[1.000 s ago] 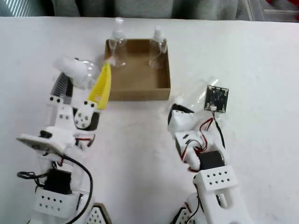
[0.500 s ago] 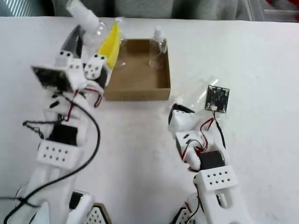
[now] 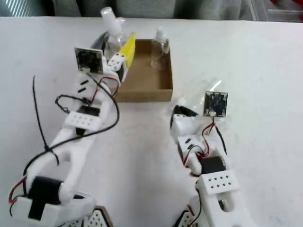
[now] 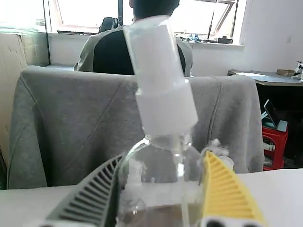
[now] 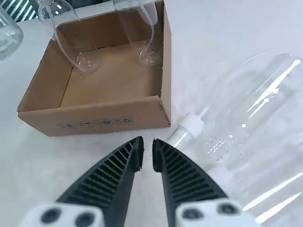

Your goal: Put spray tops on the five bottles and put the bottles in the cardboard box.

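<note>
Now | left claw (image 4: 161, 198) clamped on clear round bottle (image 4: 158, 158), frosted spray top (image 4: 158, 75) | right claw (image 5: 147, 152) ribbed, nearly together

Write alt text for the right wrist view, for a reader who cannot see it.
The right hand, its dark fingers almost together and holding nothing, points at a cardboard box on a white table with two clear bottles standing inside. Another clear bottle lies on the table beside the box.
</note>
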{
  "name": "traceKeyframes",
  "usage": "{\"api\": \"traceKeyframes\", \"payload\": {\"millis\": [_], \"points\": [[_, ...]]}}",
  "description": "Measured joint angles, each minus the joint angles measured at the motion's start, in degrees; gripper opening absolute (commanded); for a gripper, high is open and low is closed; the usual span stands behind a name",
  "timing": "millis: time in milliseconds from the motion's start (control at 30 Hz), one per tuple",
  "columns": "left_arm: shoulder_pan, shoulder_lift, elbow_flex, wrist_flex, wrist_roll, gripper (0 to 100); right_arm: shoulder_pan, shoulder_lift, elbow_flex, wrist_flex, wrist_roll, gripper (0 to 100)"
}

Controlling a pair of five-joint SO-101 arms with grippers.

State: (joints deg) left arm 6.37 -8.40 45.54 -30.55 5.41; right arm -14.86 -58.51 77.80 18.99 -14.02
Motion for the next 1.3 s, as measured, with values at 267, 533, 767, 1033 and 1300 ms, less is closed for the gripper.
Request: {"api": "traceKeyframes", "payload": {"millis": [267, 533, 767, 1033, 1300], "points": [[-0.1, 12.3, -2.6, -6.2, 0.0, 2, 0.0, 0.0, 0.0, -0.4, 0.0, 1.9], [-0.4, 23.8, -9.8, -6.7, 0.0, 2, 0.0, 0.0, 0.0, -0.4, 0.8, 1.9], [-0.4, 28.4, -10.5, -11.3, 0.0, 2, 0.0, 0.0, 1.2, -0.4, 4.4, 1.9], [-1.3, 32.0, -10.9, -15.6, 0.0, 2, 0.0, 0.0, 1.2, -0.4, 4.5, 1.9], [-3.2, 32.0, -10.9, -16.1, 0.0, 2, 0.0, 0.0, 1.2, -0.4, 4.5, 1.9]]}}
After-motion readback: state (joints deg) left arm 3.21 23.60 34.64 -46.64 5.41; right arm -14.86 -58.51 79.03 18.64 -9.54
